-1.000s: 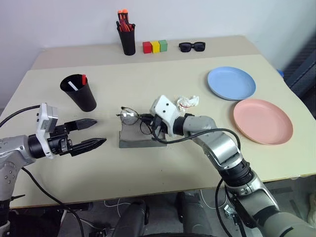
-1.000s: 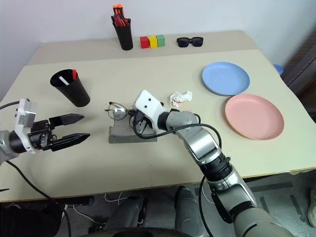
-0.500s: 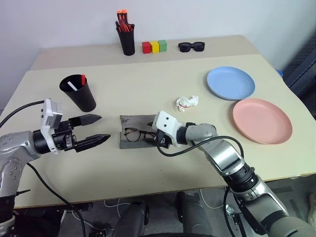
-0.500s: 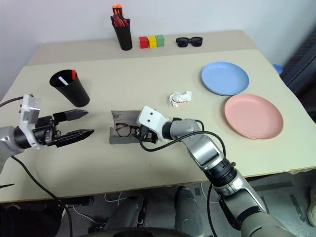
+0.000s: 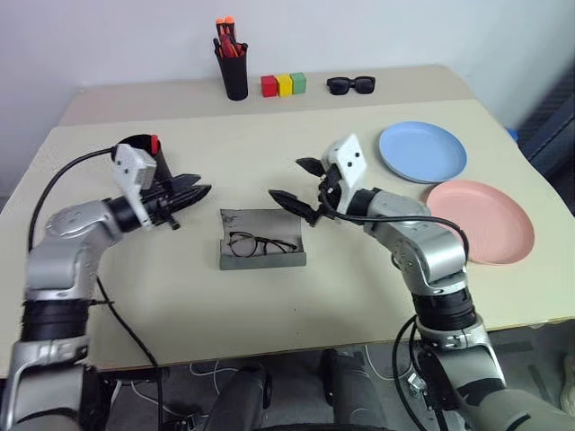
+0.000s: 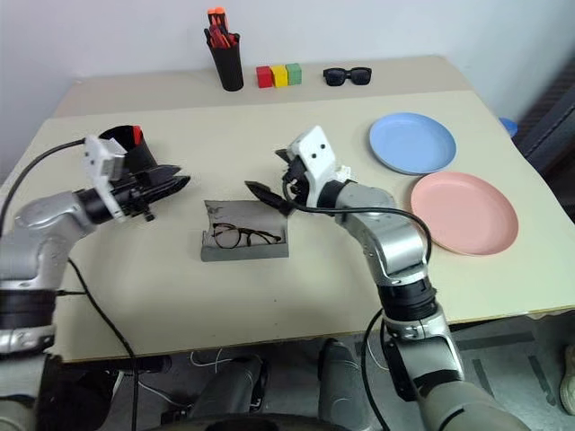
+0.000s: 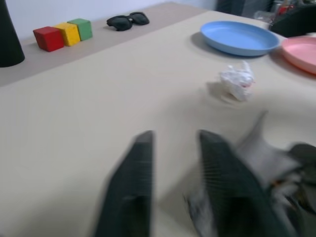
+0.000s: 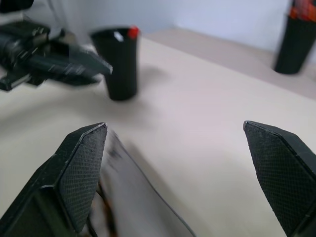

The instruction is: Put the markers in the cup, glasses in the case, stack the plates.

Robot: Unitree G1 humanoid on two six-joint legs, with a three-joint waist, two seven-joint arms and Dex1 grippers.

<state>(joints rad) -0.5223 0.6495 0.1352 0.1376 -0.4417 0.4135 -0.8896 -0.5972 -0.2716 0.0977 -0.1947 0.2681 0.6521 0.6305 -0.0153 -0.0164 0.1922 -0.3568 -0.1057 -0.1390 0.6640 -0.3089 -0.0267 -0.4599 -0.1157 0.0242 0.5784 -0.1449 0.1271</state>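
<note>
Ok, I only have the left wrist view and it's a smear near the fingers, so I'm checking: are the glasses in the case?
Observer: Yes, the glasses lie inside the grey case, which is open, its flap not folded over.
Operator: Is the right hand holding anything?
Observer: No. The right hand hangs above the far edge of the case, fingers wide apart and empty.
Operator: And the markers?
Observer: Both markers stand in the cup, a red tip and a white one showing above the rim.
</note>
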